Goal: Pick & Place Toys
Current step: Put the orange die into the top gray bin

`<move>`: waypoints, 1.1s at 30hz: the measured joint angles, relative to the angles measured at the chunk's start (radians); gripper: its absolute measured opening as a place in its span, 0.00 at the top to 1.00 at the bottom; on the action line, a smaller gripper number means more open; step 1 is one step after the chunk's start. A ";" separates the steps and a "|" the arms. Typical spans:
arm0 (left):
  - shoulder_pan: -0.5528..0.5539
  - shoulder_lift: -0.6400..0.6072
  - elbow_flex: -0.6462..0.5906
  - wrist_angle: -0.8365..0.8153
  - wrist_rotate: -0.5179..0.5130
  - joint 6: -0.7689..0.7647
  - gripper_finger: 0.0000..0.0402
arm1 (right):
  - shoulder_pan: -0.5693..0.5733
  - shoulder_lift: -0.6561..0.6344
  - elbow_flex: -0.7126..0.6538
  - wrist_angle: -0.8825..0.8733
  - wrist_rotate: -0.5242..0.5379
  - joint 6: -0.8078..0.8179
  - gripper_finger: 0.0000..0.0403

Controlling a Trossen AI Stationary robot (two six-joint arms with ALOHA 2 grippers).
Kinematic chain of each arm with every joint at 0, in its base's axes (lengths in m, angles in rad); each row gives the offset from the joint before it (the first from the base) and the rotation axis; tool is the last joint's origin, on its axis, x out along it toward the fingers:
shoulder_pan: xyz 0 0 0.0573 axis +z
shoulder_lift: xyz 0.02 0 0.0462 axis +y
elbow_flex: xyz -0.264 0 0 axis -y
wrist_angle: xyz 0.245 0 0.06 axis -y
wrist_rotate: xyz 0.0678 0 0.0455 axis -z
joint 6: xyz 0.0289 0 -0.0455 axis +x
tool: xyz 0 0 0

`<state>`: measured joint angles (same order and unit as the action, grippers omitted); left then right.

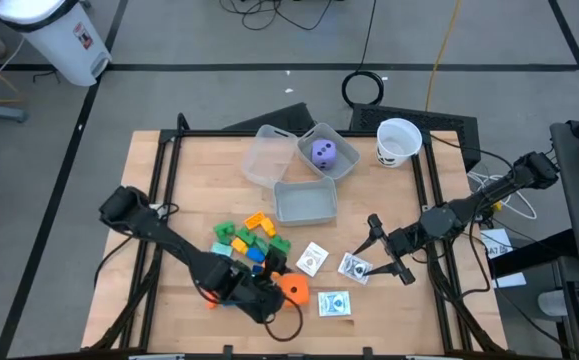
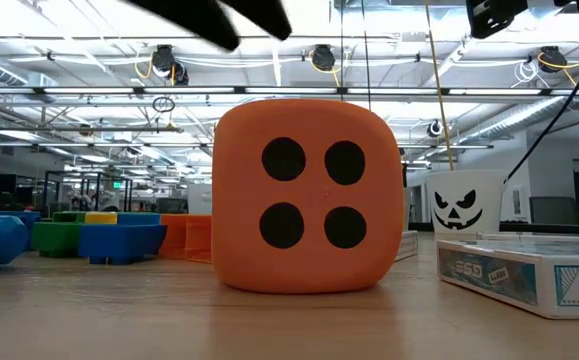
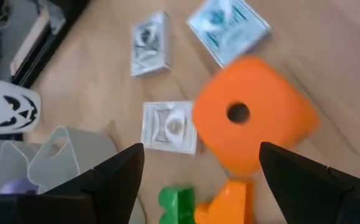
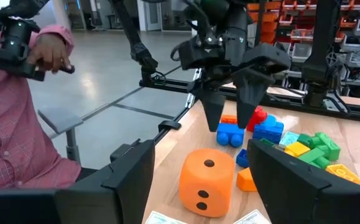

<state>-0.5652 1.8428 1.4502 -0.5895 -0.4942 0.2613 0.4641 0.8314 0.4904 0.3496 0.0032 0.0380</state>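
Nearest the bench's front edge I see the left gripper hanging with its fingers spread and empty just above the orange die, while one white card lies just right of the die. A little farther in, the pile of building blocks sits left of centre, two more cards lie right of it, and my right gripper, fingers apart and holding nothing, hovers over the right-hand one. Toward the back edge stand three bins, one holding the purple die, with the white jack-o'-lantern cup at the back right.
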 joint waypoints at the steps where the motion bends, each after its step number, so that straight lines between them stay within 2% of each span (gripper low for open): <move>1: 0.000 0.001 -0.001 -0.013 0.007 0.019 0.19 | 0.000 0.000 0.000 0.000 0.000 0.000 0.40; 9: -0.016 0.054 -0.074 0.138 0.070 0.223 0.19 | 0.000 0.000 0.000 -0.002 0.000 -0.001 0.40; 15: -0.013 0.155 -0.074 0.194 -0.037 0.398 0.19 | 0.000 0.000 0.000 -0.006 0.000 -0.023 0.40; 23: -0.007 0.187 -0.074 0.240 -0.075 0.417 0.20 | 0.000 0.000 0.000 -0.012 0.000 -0.024 0.40; 26: 0.001 0.187 -0.074 0.239 -0.057 0.419 0.28 | 0.000 0.000 0.000 -0.013 0.000 -0.024 0.40; 33: 0.009 0.185 -0.072 0.238 -0.031 0.406 0.63 | 0.000 0.000 0.000 -0.013 0.000 -0.024 0.40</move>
<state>-0.5560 2.0281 1.3781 -0.3519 -0.5255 0.6678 0.4641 0.8318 0.4904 0.3367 0.0032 0.0139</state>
